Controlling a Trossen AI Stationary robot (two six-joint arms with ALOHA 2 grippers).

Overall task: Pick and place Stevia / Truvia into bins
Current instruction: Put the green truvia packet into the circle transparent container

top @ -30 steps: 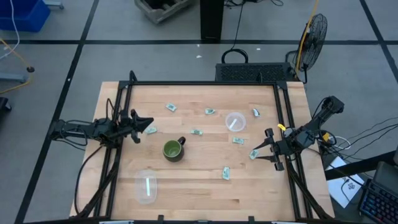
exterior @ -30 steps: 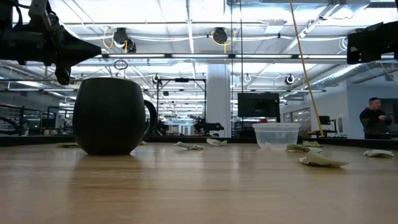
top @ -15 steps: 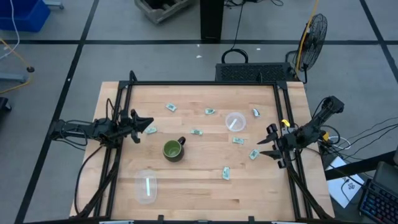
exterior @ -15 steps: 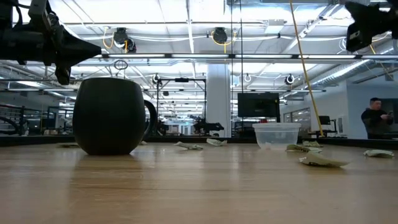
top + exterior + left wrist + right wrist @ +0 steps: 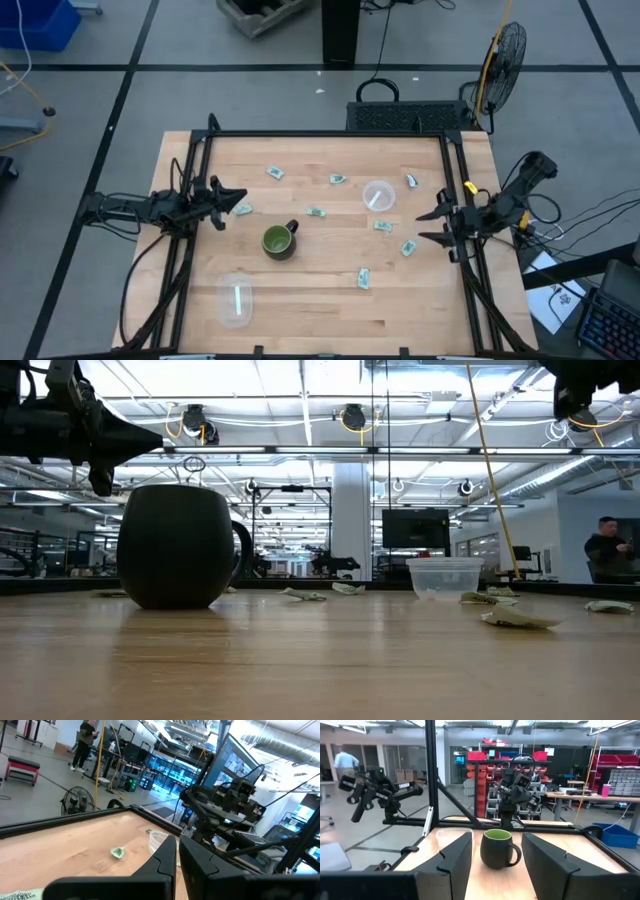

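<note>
Sachets [image 5: 408, 247]: scattered flat on worktop [image 5: 320, 290]; nearest just ahead of right fingers; likely light, thin, limp; best pinched at a raised edge.
Right gripper [image 5: 437, 227]: fingers spread, empty.
Left gripper [image 5: 238, 201]: fingers pressed together; sachet [image 5: 244, 210] just beside.
Bins [image 5: 378, 194]: beyond nearest sachet.

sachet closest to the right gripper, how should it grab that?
The sachet lies flat on the table, apart from the others. Probably best to come straight down from above and pinch across its short width. The right gripper, fingers open, sits just beside it near the table's right edge.
</note>
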